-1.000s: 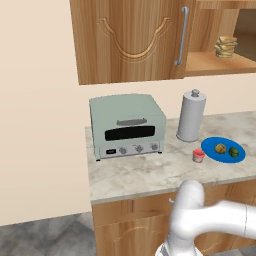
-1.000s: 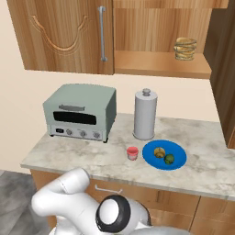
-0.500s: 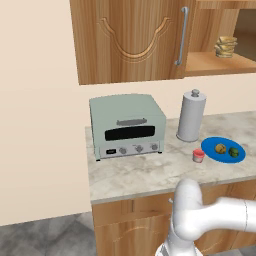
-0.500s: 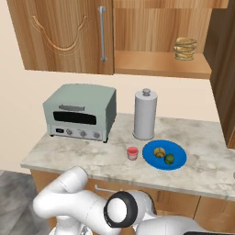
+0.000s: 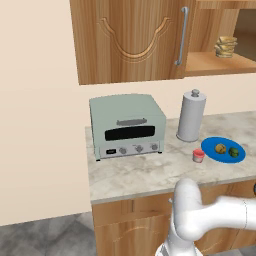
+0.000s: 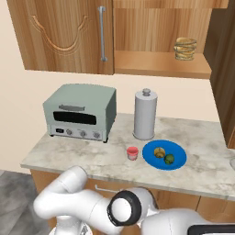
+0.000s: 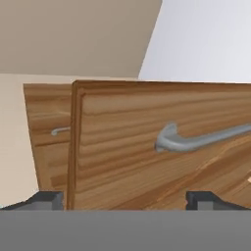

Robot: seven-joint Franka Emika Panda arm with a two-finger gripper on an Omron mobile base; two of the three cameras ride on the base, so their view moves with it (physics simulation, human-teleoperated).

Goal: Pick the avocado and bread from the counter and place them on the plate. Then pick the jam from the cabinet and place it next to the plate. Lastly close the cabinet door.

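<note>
Hand view: the gripper (image 7: 125,198) has its 2 dark tips far apart, so the jaws are wide open w/ nothing between them. Right in front is a brown wood door w/ a curved grey handle (image 7: 196,139). I can't tell which door it is.

Left base view: the blue plate (image 5: 223,150) lies flat on the counter (image 5: 135,172), to the right of the steel canister (image 5: 191,116). The bread (image 5: 220,148) and the avocado (image 5: 233,152) sit on the plate, side by side, bread on the left. The jam (image 5: 198,155) stands on the counter just beside the plate's left edge, in front of the canister. None of these are near the jaws.

A pale green toaster oven (image 5: 127,126) stands on the counter, left of the canister.

Right base view: the cabinet (image 6: 151,36) hangs above the counter. Its right part is open, and a stack of tan discs (image 6: 185,48) sits on the shelf inside. Behind is a cream wall. The floor at the bottom left is grey.
</note>
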